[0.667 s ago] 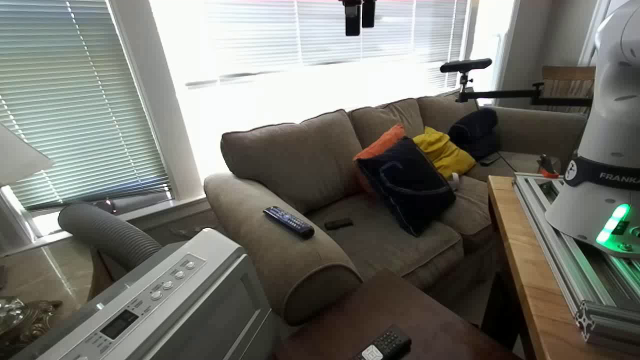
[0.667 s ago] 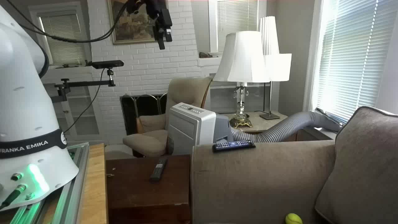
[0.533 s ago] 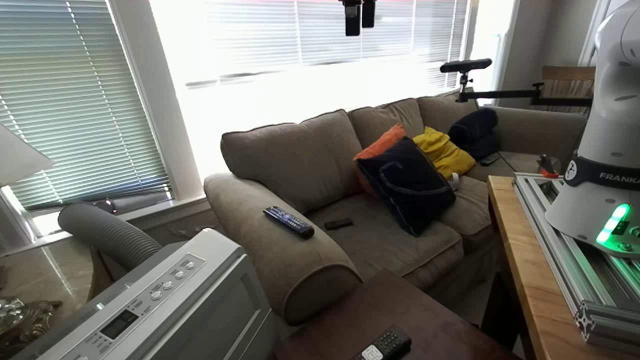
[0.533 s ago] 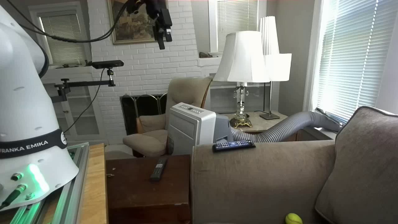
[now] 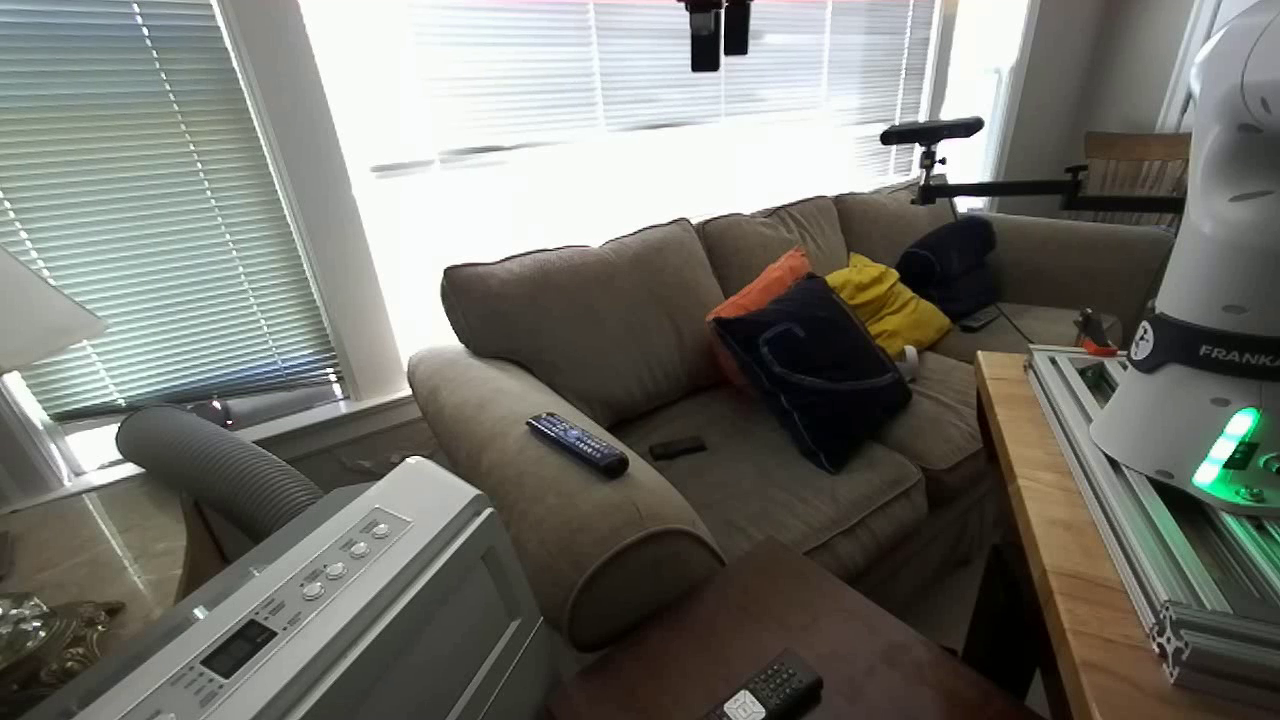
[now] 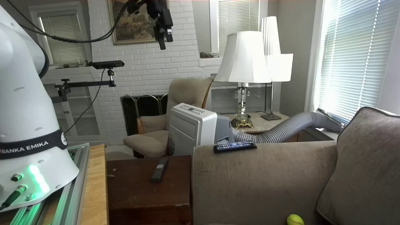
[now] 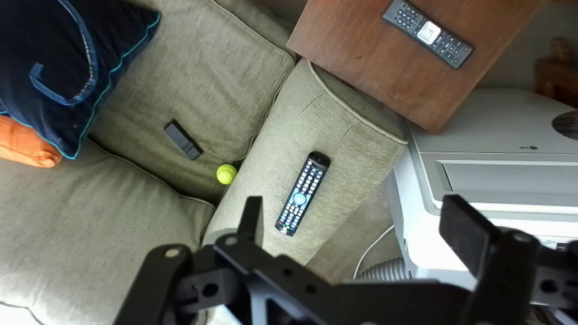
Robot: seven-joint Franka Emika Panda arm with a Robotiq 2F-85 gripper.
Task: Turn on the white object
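Over sofa (image 7: 216, 99), hangs with gripper (image 7: 353, 216) spread. Unless closed, could straddle buttons (image 5: 336, 570) on white appliance (image 7: 487, 180), at wrist-view three o'clock.

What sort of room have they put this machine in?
Most likely someone's living room. It has a long cushioned sofa, a remote control lying on the sofa's armrest, and a large white-shaded lamp, all of which suggest a home.

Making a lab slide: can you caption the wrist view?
Looking down past the open gripper at a sofa arm bearing a black remote, the white air conditioner at picture right.
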